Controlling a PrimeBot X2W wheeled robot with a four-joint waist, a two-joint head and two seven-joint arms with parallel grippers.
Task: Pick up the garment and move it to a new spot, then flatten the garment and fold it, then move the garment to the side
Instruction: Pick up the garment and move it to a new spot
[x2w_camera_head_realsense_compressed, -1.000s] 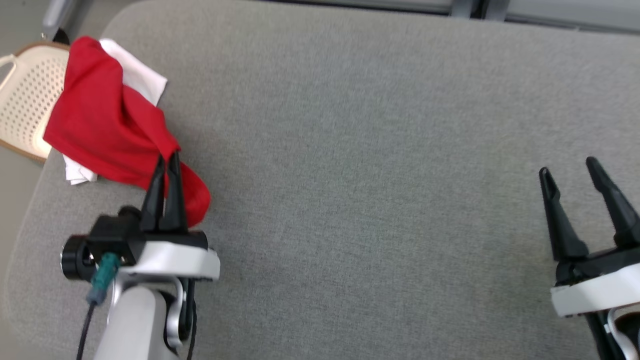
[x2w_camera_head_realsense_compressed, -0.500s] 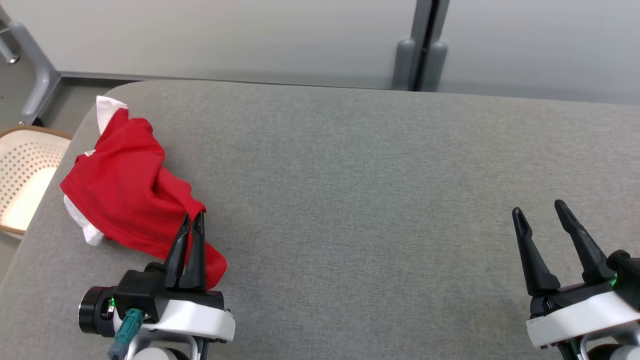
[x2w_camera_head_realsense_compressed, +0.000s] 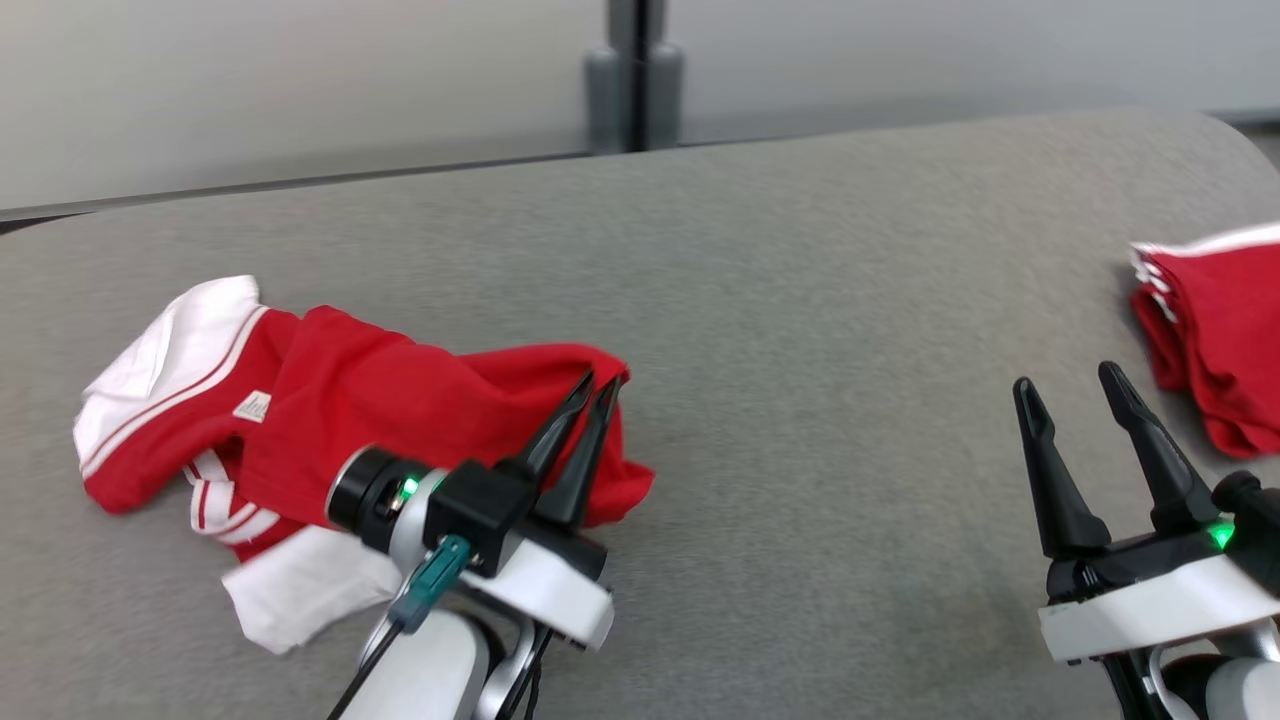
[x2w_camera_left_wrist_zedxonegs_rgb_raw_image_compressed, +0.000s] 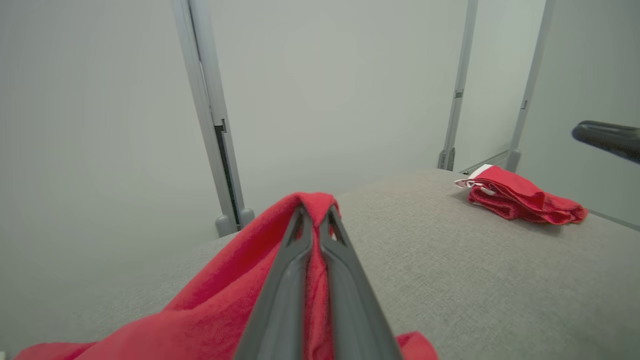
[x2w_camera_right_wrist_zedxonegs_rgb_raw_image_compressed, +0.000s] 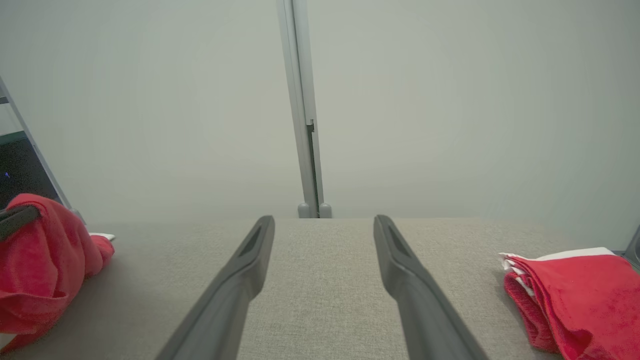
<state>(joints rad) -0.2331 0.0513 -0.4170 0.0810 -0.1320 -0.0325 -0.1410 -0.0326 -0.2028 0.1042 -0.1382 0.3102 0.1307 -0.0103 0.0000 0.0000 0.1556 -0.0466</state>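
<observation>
The garment (x2w_camera_head_realsense_compressed: 400, 410) is red with white trim and lies crumpled on the grey padded table (x2w_camera_head_realsense_compressed: 800, 300), left of the middle. My left gripper (x2w_camera_head_realsense_compressed: 598, 385) is shut on its right-hand fold, which is lifted a little. The left wrist view shows red cloth (x2w_camera_left_wrist_zedxonegs_rgb_raw_image_compressed: 225, 290) pinched between the closed fingers (x2w_camera_left_wrist_zedxonegs_rgb_raw_image_compressed: 315, 212). Over the table at the lower right, my right gripper (x2w_camera_head_realsense_compressed: 1068, 385) is open and holds nothing. From the right wrist the garment (x2w_camera_right_wrist_zedxonegs_rgb_raw_image_compressed: 40, 260) appears at the far left, with the open gripper (x2w_camera_right_wrist_zedxonegs_rgb_raw_image_compressed: 324, 222) over bare table.
A folded pile of red and white cloth (x2w_camera_head_realsense_compressed: 1210, 340) lies at the table's right edge; it also shows in the wrist views (x2w_camera_left_wrist_zedxonegs_rgb_raw_image_compressed: 520, 200) (x2w_camera_right_wrist_zedxonegs_rgb_raw_image_compressed: 575, 295). A pale wall with grey posts (x2w_camera_head_realsense_compressed: 635, 80) stands behind the table.
The head view has swung right: the woven basket is gone from it and the folded pile has come in. My left gripper stays shut on the garment, now farther from the table's left edge.
</observation>
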